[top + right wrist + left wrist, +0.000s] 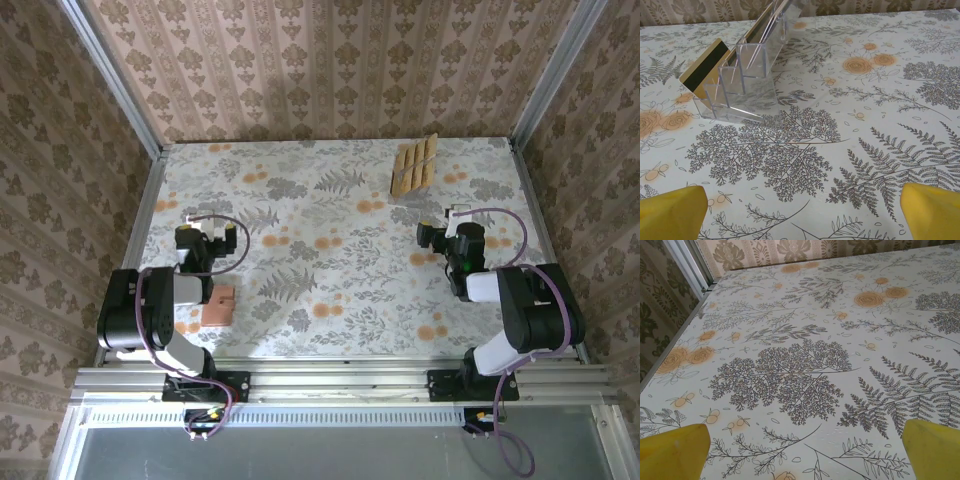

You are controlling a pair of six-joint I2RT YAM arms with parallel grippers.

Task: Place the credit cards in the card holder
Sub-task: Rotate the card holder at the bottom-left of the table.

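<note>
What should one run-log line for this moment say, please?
left hand open, empty | right hand open, empty | credit cards in clear rack, far right | card holder beside left arm

Soft, even, fairly bright light casts only faint shadows, and the patterned tabletop (790,365) is sharply focused.

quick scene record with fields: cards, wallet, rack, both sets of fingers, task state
credit cards: standing in slots of the clear rack, far right part of the table; the front one shows a dark stripe
card holder: lying flat near the front left, beside the left arm
left fingers: open, empty, over bare tablecloth
right fingers: open, empty, pointed towards the rack, apart from it
task state: cards are in the rack, none seen at the card holder
</note>
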